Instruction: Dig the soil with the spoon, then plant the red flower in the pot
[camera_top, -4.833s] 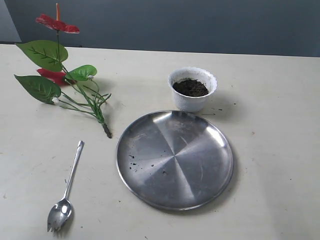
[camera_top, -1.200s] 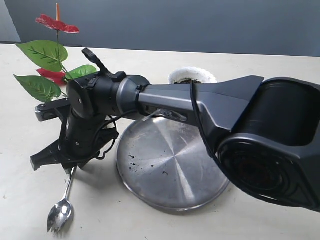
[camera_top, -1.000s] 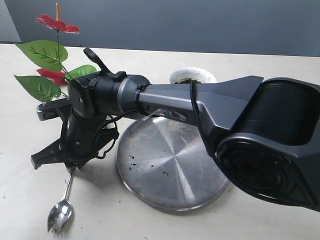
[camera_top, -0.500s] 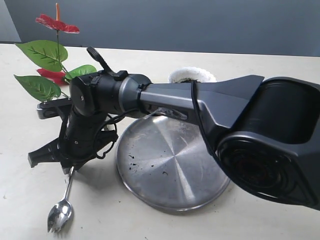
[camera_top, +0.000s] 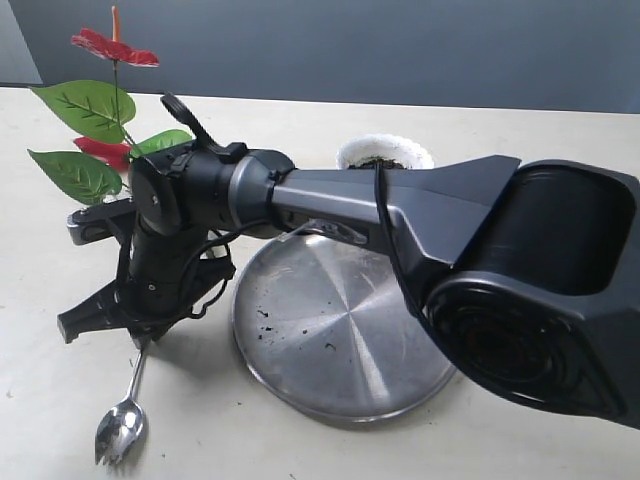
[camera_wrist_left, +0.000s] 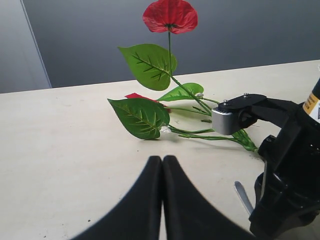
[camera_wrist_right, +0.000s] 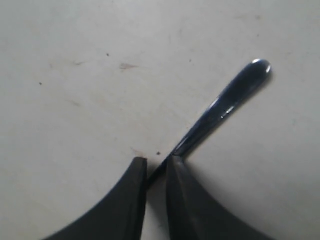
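Observation:
The spoon lies on the table at the front left, its tined bowl towards the front edge. My right gripper reaches across from the right and stands over the handle; the jaws are nearly shut but don't grip the spoon's handle, whose end sticks out past the right gripper. The red flower lies at the back left with its green leaves. The white pot shows behind the arm with a sliver of soil. My left gripper is shut and empty, held well above the table near the flower.
A large round steel plate with a few soil crumbs lies front centre, right of the spoon. The right arm's dark body crosses over the plate and hides part of the pot. A grey wall runs behind the table.
The right arm came in from the right and lowered onto the spoon's handle. In the last second its wrist only shifted slightly; the spoon has stayed on the table.

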